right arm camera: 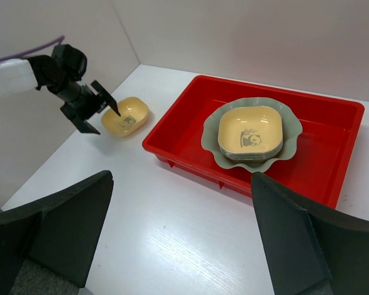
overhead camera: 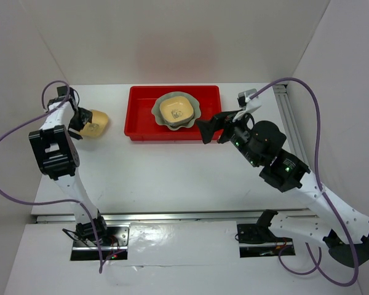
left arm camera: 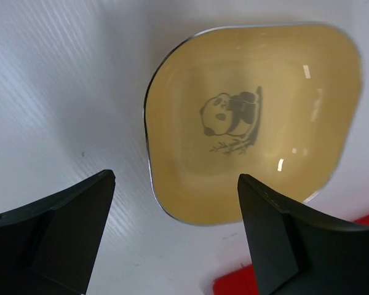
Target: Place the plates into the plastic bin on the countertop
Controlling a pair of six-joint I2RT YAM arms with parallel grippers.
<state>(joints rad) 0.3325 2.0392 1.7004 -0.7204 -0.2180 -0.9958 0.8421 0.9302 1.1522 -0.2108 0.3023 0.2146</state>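
A bright red is shown by the shallow rectangular plastic bin [overhead camera: 141, 117] at the far middle of the matte white countertop [overhead camera: 172, 178]. Inside it, the large scalloped dish [right arm camera: 210, 135] is coloured pale green. The topmost small rounded-square dish [right arm camera: 251, 132] of the stack is coloured yellow and printed with a grey panda; the rims stacked beneath are seen in muted grey-green. The same yellow and a grey panda with a sprig are borne by the lone rounded-square dish [left arm camera: 252, 123] at the left, edged by a thin pale line. Black is shown by the left gripper [left arm camera: 176, 177] and the right gripper [right arm camera: 181, 177], and purple by the cable [right arm camera: 34, 48]
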